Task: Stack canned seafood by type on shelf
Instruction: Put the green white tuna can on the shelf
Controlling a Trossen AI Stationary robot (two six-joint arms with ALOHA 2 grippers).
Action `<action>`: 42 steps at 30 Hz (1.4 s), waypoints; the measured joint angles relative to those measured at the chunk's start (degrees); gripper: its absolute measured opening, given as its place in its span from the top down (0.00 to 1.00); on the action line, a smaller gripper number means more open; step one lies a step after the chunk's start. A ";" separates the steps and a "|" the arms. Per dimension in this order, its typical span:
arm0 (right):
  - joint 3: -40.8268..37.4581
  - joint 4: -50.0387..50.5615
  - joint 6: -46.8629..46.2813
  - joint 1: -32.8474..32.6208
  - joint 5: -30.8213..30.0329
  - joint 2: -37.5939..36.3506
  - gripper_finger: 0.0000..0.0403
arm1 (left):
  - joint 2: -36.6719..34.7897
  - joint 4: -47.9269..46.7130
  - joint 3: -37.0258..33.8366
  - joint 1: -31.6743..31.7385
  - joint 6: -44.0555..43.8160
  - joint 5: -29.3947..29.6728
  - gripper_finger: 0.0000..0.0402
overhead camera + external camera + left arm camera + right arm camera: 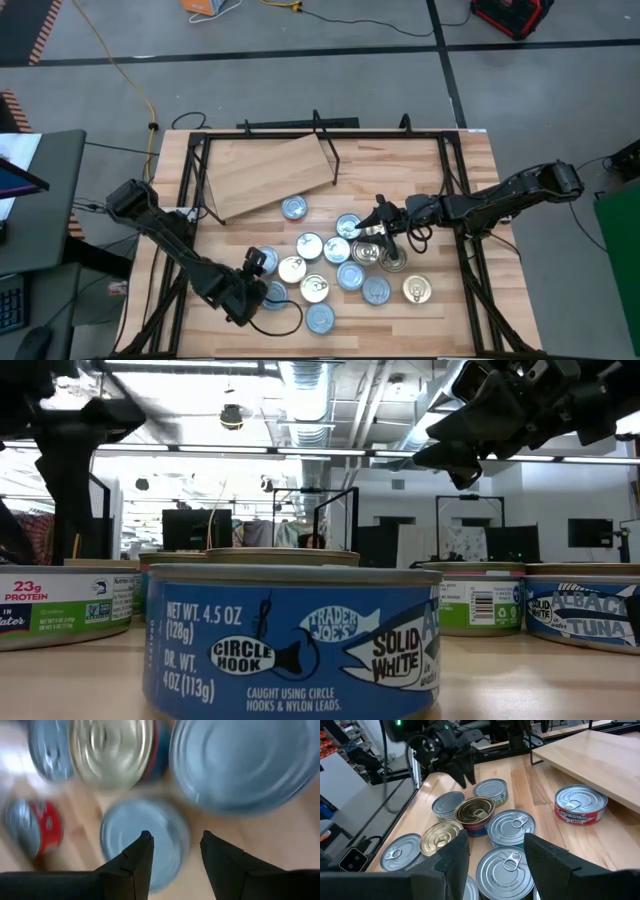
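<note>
Tins (337, 250) of canned seafood: about a dozen flat round cans, clustered on the butcher-block surface (470, 190) between the two arms, none on the shelf. Lids silver, gold or cream; none stand on others in the middle of the cluster. One red-labelled tin (294, 208) stands apart from the cluster, just beside the shelf's near edge. In the low view the nearest tin (290, 643) carries a blue label.

Shelf (270, 175): light plywood board lying askew at the far side of the surface, bare, with a thin black rod (326, 148) along one edge.

Left pincer (258, 264): at the near-left edge of the cluster, fingers (134, 865) spread apart, hanging just above a silver-lidded tin (145, 837) without touching it; that tin lies between the fingertips as seen from the wrist.

Right pincer (383, 217): over the far-right side of the cluster, fingers (452, 862) parted and holding nothing; a silver pull-tab tin (506, 865) sits directly beneath the gap, a dark-gold-lidded tin (476, 812) farther off.
</note>
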State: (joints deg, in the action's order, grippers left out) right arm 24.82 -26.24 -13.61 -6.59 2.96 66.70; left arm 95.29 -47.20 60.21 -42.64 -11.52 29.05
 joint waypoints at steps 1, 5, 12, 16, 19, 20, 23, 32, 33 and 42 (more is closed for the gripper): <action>0.00 0.00 0.00 0.00 0.00 0.00 0.47 | 1.27 -3.21 1.44 0.00 -1.83 0.11 0.61; 0.00 0.04 0.00 0.00 0.00 0.00 0.47 | 3.34 -12.26 4.90 -0.20 -7.52 -0.31 0.61; 0.00 0.02 0.00 -0.07 0.02 0.00 0.47 | 3.22 -13.17 2.60 -2.58 -8.29 -0.17 0.61; 0.00 -0.08 0.02 -0.07 0.01 0.00 0.47 | 3.29 -11.46 -0.54 -4.03 -8.01 3.18 0.61; 0.00 -0.69 0.04 -0.02 0.00 0.00 0.47 | 3.31 -8.20 -2.20 -4.62 -5.70 6.71 0.61; 0.00 -1.09 0.04 -0.02 -0.02 0.00 0.47 | 3.31 -6.88 -2.68 -4.66 -4.18 7.36 0.61; 0.00 -2.32 0.06 -0.02 -0.02 -0.02 0.47 | 3.31 -2.99 -4.18 -4.79 0.61 7.61 0.61; 0.00 -2.56 0.02 -0.02 -0.09 0.04 0.47 | 3.31 -1.24 -5.10 -4.98 -1.00 11.05 0.78; 0.00 -2.56 0.02 -0.02 -0.09 0.04 0.47 | 3.31 -1.20 -5.10 -4.98 -1.78 10.12 0.82; 0.00 -2.56 0.02 -0.02 -0.18 0.07 0.47 | 3.21 -1.13 -5.03 -4.98 -6.28 6.25 0.99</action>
State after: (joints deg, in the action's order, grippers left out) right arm 24.82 -28.80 -13.58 -6.61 2.78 66.76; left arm 98.50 -48.34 55.18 -47.62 -17.80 35.31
